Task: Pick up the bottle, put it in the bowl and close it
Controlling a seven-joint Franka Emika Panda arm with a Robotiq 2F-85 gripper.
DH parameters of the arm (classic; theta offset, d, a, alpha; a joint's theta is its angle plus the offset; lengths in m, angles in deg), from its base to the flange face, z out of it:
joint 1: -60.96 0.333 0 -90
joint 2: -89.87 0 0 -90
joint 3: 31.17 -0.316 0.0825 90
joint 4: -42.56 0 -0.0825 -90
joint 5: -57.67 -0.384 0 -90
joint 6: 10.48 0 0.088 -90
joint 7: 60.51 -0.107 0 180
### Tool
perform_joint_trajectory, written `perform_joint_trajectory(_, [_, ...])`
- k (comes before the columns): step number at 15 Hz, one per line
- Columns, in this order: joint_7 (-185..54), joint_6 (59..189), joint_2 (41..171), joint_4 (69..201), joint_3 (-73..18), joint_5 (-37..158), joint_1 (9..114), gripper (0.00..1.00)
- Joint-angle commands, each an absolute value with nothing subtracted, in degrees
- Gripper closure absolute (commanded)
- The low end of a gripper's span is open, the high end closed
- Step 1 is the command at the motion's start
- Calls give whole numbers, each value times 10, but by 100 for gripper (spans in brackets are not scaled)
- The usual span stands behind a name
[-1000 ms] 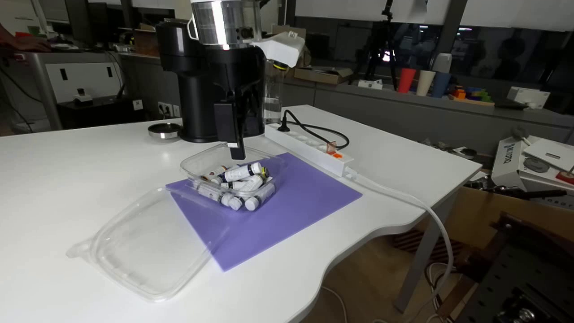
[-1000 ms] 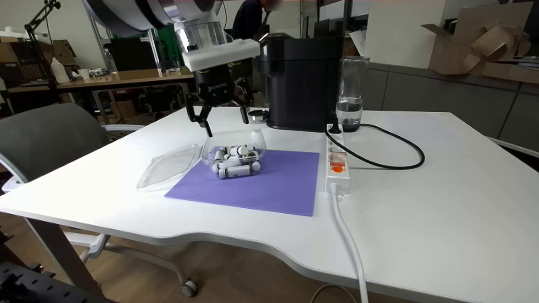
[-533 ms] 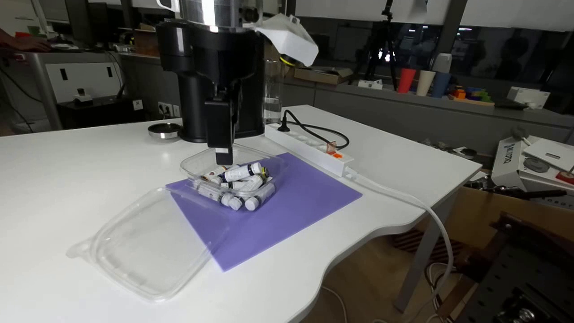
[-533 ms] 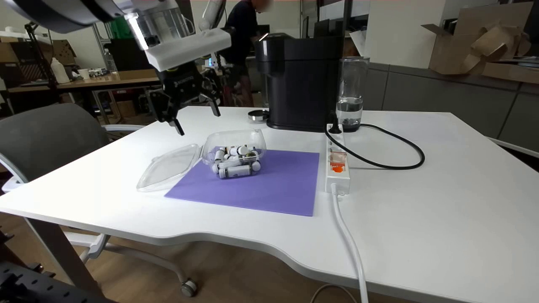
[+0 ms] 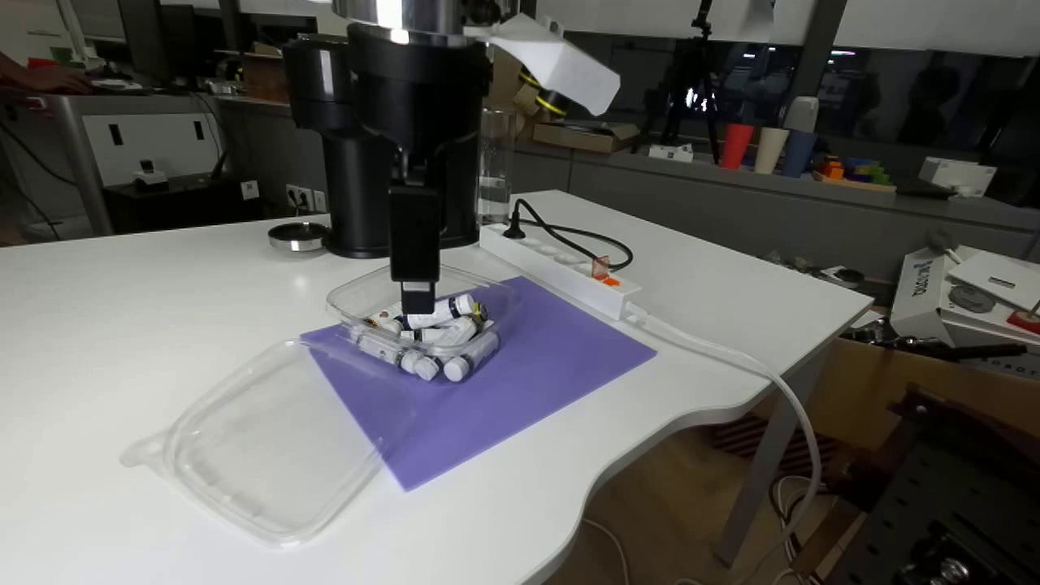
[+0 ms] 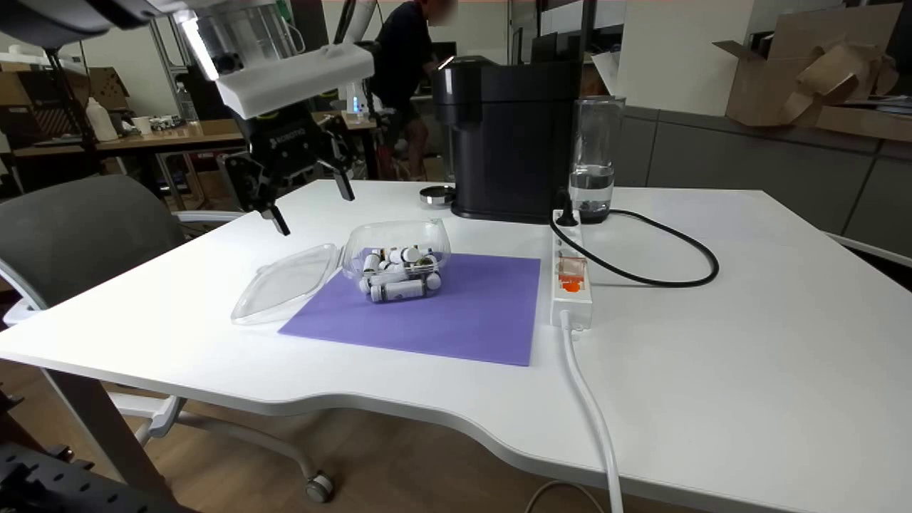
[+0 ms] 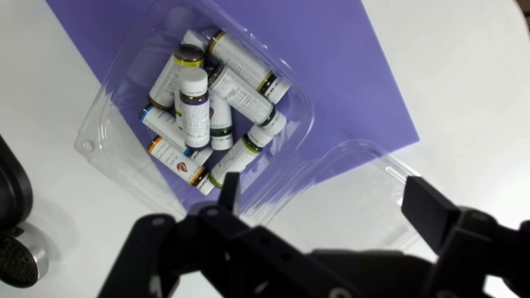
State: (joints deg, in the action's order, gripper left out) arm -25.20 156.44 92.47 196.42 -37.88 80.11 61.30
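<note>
1. Inside the bowl [image 7: 124, 145], which straddles an edge of the mat [image 7: 352, 82]: orange-banded bottle [image 7: 178, 163], lying among other bottles [image 7: 195, 120].
2. Gripper [image 6: 314, 213]: jaws spread wide, raised above the table [image 6: 698, 342].
3. Lid [image 5: 276, 439]: beside bowl, overlapping mat.
4. Margin: white table surface separates mat from curved table edge.

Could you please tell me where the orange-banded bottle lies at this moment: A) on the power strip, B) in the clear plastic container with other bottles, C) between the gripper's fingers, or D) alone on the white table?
B: the wrist view shows the orange-banded bottle lying inside the clear plastic container, next to other bottles.
</note>
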Motion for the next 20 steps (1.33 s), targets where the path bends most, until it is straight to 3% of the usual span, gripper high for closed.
perform_joint_trajectory(1, [-249,1563,924,1964,-370,797,623,0])
perform_joint_trajectory(14, [-207,1714,968,1993,-365,1038,617,0])
perform_joint_trajectory(20, [-202,1708,982,1987,-367,1017,623,0])
